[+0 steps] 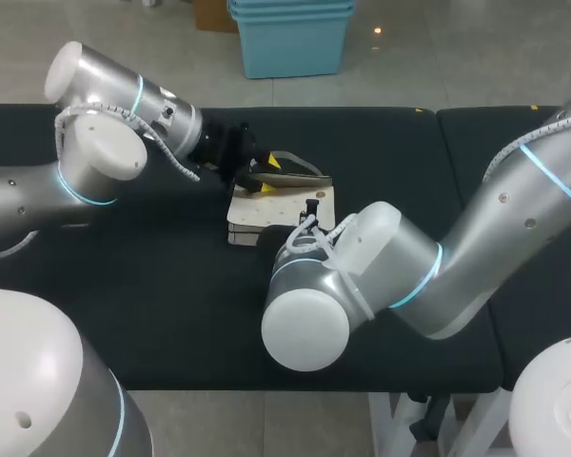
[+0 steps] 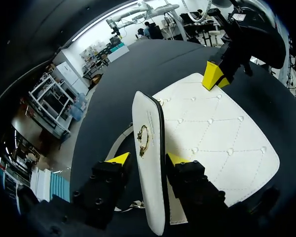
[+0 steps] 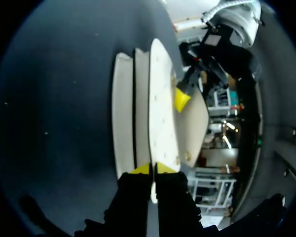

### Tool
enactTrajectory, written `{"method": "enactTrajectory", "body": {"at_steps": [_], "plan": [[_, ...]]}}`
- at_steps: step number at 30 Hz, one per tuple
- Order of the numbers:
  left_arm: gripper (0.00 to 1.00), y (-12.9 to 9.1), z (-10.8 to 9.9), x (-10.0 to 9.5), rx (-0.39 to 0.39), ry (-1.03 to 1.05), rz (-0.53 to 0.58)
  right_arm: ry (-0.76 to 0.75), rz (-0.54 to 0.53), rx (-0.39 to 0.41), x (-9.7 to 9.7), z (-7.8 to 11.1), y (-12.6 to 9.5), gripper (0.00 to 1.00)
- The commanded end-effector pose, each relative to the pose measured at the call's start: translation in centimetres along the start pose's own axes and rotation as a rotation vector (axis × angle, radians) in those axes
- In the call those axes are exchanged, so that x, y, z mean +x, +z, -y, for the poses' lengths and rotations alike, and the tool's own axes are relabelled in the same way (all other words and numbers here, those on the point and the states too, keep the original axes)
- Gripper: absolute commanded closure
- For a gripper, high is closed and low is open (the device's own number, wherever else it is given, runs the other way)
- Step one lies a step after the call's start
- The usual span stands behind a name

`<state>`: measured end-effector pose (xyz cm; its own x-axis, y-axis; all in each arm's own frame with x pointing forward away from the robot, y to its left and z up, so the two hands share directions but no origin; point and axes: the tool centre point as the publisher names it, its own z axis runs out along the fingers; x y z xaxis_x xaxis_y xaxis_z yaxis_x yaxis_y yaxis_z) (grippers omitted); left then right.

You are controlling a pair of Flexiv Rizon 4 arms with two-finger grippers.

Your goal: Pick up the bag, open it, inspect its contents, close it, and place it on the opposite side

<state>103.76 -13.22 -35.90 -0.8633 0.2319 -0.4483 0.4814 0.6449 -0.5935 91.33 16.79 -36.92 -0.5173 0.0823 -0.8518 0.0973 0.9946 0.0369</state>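
The white quilted bag [image 1: 266, 211] lies flat in the middle of the black surface [image 1: 124, 305], between the two arms. The left gripper [image 2: 148, 159] clamps the bag's flap [image 2: 147, 113] from both sides, holding it upright on edge. The right gripper [image 3: 153, 169], fingers narrow, pinches the thin edge of the bag's opposite side.

Counter [image 1: 171, 314]: black matte top, flat, no cover. It runs under both the left pincer [image 1: 261, 176] and the right pincer [image 3: 153, 169], and shows ahead of and beside each. A few faint pale specks beside right pincer. Seam [image 1: 442, 143] splits top into 2 sections, beyond right pincer on the side away from left pincer. White legs [image 1: 392, 424] at near edge.
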Motion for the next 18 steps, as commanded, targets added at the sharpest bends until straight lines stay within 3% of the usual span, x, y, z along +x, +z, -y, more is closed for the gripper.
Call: {"method": "enactTrajectory", "body": {"at_steps": [1,3,4,5,6,18], "plan": [[0.59,0.81,-0.55,-0.83,0.001,-0.008,-0.015,0.001,0.015,-0.060,0.45,0.33,0.12,1.00],[0.70,0.84,-0.64,-0.95,0.003,-0.014,-0.016,0.001,0.015,-0.060,0.45,0.33,0.12,1.00],[0.78,0.85,-0.65,-0.96,0.003,-0.015,-0.017,0.001,0.015,-0.060,0.45,0.33,0.12,1.00],[0.94,0.85,-0.65,-0.97,0.003,-0.017,-0.018,0.001,0.015,-0.060,0.45,0.33,0.12,1.00],[1.00,0.85,-0.65,-0.98,0.003,-0.018,-0.019,0.001,0.015,-0.060,0.45,0.33,0.12,1.00],[1.00,0.53,-0.67,-0.94,0.036,-0.047,-0.040,0.001,0.015,-0.060,0.45,0.33,0.12,1.00]]}}
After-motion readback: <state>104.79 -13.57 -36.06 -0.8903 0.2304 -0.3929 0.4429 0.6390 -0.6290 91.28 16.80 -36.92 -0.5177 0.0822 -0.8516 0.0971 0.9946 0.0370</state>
